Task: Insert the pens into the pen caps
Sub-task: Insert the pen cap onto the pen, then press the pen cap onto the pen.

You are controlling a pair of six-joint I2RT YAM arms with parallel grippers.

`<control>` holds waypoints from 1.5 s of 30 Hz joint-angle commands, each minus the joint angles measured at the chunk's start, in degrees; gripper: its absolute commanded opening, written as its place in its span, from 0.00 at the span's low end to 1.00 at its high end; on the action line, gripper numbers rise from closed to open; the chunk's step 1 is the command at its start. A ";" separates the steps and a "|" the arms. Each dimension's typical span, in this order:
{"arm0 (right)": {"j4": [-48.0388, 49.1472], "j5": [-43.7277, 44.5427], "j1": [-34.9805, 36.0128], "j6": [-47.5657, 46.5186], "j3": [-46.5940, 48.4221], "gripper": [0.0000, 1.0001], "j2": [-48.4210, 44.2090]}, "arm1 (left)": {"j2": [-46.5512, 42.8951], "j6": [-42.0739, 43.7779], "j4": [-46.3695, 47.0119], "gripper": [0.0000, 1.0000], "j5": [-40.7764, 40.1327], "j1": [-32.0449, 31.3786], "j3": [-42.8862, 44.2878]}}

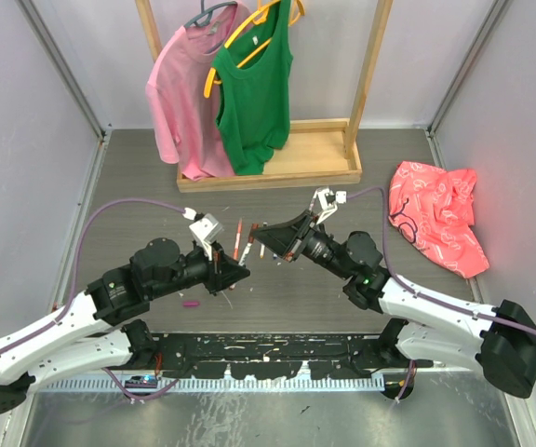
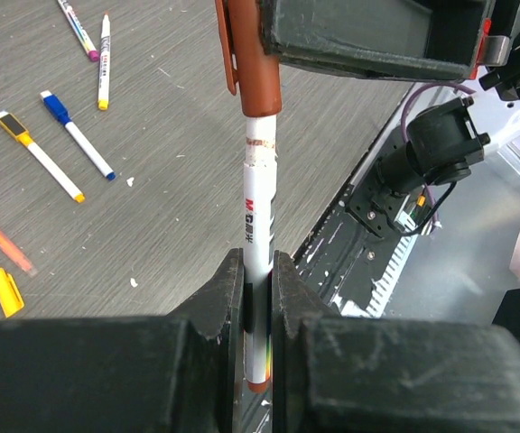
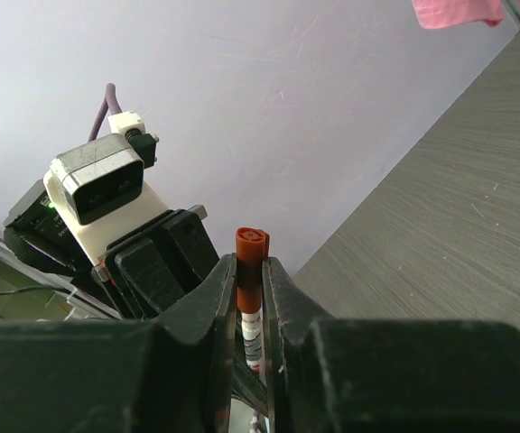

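Loose pens (image 2: 78, 133) and a yellow cap (image 2: 5, 291) lie on the worktop (image 2: 179, 162), beyond and to the right of the left hand (image 2: 258, 271), which is clamped narrow on a white pen (image 2: 258, 207). Its tip meets the brown cap (image 2: 258, 72), pinched by the right hand (image 3: 250, 266) just beyond.

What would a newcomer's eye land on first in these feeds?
The mid-air meeting at centre: the left tool clamps a white pen while the right tool holds a brown cap over its tip. Next come the pink shirt and green top hanging on the rack at the far edge, and the red cloth crumpled at far right.
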 commanded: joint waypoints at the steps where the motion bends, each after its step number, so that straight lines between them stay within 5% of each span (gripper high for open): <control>1: 3.93 -0.21 1.46 0.18 -0.06 0.08 0.25 | -1.42 -1.19 5.89 0.00 -3.01 0.07 2.56; 11: 1.69 -0.72 5.27 -3.90 1.38 0.12 3.05 | -0.66 -2.29 8.40 0.00 -3.98 0.08 3.81; 25: -15.26 12.18 5.21 -12.70 6.03 0.44 -8.34 | -2.66 -1.47 5.00 0.00 -3.18 0.13 2.83; 31: -21.96 14.38 5.17 -13.96 9.69 0.47 -9.92 | -1.53 -0.25 4.56 0.00 1.03 0.12 2.62; 45: -20.96 12.04 5.17 -11.84 11.70 0.49 -5.82 | 0.18 -0.21 5.70 0.00 4.25 0.14 2.34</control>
